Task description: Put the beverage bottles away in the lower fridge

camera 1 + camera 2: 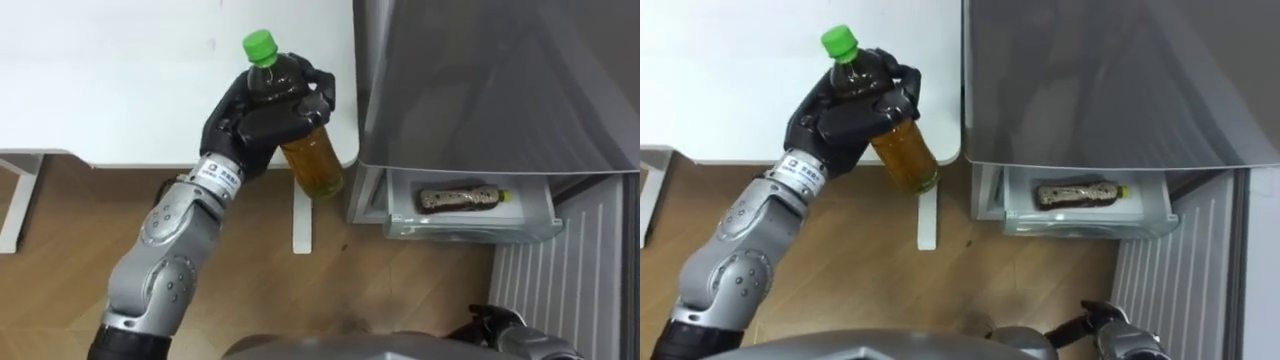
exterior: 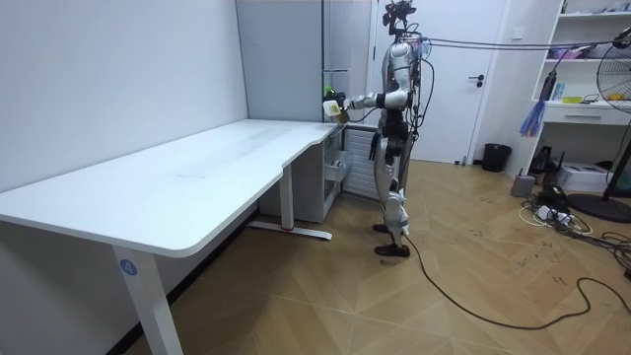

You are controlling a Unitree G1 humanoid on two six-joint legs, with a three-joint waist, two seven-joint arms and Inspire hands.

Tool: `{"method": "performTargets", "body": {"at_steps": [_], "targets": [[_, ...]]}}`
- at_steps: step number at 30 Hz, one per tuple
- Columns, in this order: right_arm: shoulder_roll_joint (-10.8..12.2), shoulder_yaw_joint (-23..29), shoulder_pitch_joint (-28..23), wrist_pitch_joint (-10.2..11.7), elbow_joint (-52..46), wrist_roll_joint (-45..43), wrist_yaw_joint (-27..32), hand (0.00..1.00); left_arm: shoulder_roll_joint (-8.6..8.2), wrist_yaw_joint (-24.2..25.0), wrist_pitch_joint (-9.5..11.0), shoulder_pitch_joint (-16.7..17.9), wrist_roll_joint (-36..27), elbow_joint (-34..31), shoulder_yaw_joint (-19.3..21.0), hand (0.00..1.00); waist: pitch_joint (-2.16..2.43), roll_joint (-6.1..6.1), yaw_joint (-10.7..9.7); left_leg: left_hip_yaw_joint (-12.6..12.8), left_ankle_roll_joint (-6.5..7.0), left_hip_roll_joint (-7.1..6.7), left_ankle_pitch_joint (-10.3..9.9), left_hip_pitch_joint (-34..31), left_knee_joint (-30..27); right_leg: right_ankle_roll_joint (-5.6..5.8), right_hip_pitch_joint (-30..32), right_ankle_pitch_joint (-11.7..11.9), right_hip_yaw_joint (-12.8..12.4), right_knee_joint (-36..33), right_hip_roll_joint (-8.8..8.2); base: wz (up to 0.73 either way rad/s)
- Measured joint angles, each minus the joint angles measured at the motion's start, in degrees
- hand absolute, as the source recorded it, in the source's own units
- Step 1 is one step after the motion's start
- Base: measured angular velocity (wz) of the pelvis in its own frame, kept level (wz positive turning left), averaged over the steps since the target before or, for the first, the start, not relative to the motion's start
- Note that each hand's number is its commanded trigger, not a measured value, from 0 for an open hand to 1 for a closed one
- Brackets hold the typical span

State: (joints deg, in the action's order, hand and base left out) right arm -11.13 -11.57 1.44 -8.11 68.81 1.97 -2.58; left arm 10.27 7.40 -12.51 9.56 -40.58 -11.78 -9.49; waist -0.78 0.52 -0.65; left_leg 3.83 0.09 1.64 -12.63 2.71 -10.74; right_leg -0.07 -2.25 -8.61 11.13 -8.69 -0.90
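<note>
My left hand (image 1: 262, 118) is shut on a tea bottle (image 1: 312, 160) with a green cap (image 1: 259, 45) and amber liquid. I hold it tilted in the air over the white table's corner, just left of the grey fridge (image 1: 480, 80). Below the fridge's top, the lower drawer (image 1: 470, 230) stands pulled out. A second, darker bottle (image 1: 458, 198) lies on its side in it. My right hand (image 1: 1106, 322) hangs low at the bottom edge. In the room view I stand facing the fridge (image 2: 296, 59) with the bottle (image 2: 335, 106) held out.
The white table (image 1: 120, 80) fills the upper left, and its leg and foot (image 1: 302, 215) stand on the wood floor beside the drawer. A white ribbed panel (image 1: 560, 290) lies right of the drawer. Open floor stretches behind me in the room view.
</note>
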Motion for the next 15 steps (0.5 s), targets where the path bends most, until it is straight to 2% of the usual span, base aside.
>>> {"method": "performTargets", "body": {"at_steps": [4,9,15], "targets": [[1.3,-0.8,1.4,0.1,-0.1,0.1,-0.1,0.00,-0.14,0.3,-0.1,0.4,-1.9,3.1,0.0,1.00,-0.17,0.30,0.8,-0.8,0.00,-0.10,0.0,0.0,-0.3,0.01,-0.7,0.0,0.6,0.1,-0.06,0.12],[2.3,-0.8,1.7,0.0,-1.6,0.4,-1.3,0.00,-0.03,0.3,-0.1,0.4,-2.2,6.8,0.1,1.00,-0.14,0.33,1.5,-1.5,-0.01,-0.31,0.0,-0.6,-1.0,-0.02,-0.8,-0.2,1.5,0.1,-0.30,0.11],[2.5,-0.7,1.5,0.0,-7.8,2.3,-5.4,0.00,-0.16,0.7,-0.1,0.6,-2.2,7.7,0.2,1.00,0.22,0.82,1.8,-2.5,0.01,-0.62,0.0,-1.2,-2.2,0.04,-1.0,-0.4,2.1,-0.1,-0.62,0.09]]}}
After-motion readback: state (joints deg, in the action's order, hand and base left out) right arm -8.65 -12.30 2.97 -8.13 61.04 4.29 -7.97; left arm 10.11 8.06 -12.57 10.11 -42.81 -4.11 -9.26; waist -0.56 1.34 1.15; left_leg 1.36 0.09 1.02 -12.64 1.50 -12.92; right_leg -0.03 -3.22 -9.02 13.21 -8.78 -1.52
